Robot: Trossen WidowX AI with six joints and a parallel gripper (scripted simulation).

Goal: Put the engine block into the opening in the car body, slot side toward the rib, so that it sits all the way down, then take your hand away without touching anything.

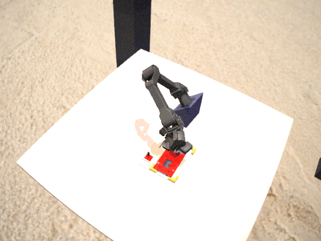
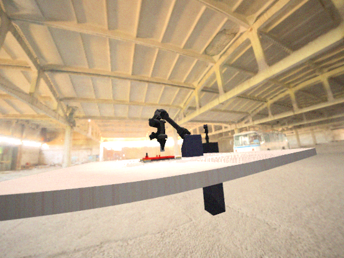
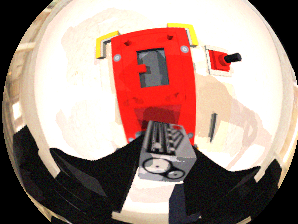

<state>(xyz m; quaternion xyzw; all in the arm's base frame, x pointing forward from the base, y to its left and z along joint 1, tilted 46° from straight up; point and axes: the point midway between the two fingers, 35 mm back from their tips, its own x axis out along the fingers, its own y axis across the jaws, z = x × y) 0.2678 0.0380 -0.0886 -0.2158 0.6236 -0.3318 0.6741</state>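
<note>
My gripper [image 1: 177, 150] [image 2: 162, 149] [image 3: 163, 141] is shut on the grey engine block [image 3: 172, 167]. In the exterior view it hangs with a gap above the red car body [image 1: 177, 164] [image 2: 162, 157] [image 3: 184, 82]. In the wrist view the block's face with two round pulleys points toward the bottom, and its ridged top shows. The slot on the block cannot be made out. The opening [image 1: 166, 164] [image 3: 156, 75] lies farther along the body, away from the block. A red rib [image 3: 142, 69] juts in from its left edge in the wrist view.
Yellow corner brackets [image 1: 173, 179] [image 3: 190, 33] stand around the car body. A red square piece with a black lever [image 1: 148, 157] [image 3: 220, 60] sits beside it. A thin grey piece [image 3: 213, 127] stands to the body's right in the wrist view. The blue arm base [image 1: 193, 111] [image 2: 192, 146] is behind.
</note>
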